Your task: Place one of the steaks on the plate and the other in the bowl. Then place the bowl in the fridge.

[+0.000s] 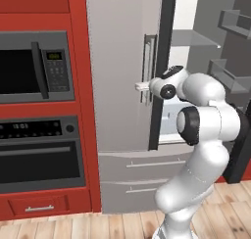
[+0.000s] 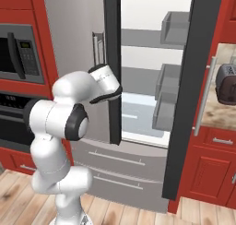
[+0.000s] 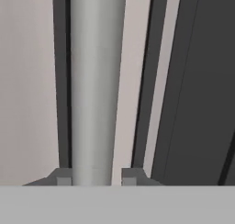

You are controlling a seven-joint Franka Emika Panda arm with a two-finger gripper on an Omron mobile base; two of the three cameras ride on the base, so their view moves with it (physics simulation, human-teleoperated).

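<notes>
The tall grey steel-look fridge (image 1: 122,61) stands between red cabinets, its left door closed and its right door (image 2: 189,95) swung wide — grey inner shelves (image 2: 152,37) and grey door bins (image 2: 168,90) show in the opened half. Two long lower drawers (image 1: 142,172) with thin bar pulls sit beneath the doors.

The white arm reaches forward with its claw (image 3: 94,176) at the long vertical bar handle (image 3: 96,81) of the closed left door. In the hand view the two small dark fingertips (image 3: 62,177) stand one on each side of that grey bar, close against it, so the bar runs up between them; the jaws look closed in around the handle, though whether the pads actually press on it cannot be told. In the left base view the white hand (image 1: 169,83) sits just beside the handle (image 1: 149,69) at about mid-height of the door, right at the dark edge where the two doors meet. In the right base view the hand (image 2: 105,83) lies against the same door edge.

To the left of the fridge, a grey microwave with a black window (image 1: 34,66) sits above a black-windowed wall oven (image 1: 39,155), both set in the red cabinet. To the right, in the right base view, a dark toaster (image 2: 227,83) stands on a speckled beige surface (image 2: 216,113) over red drawers. The floor (image 1: 98,226) is light wood plank.
</notes>
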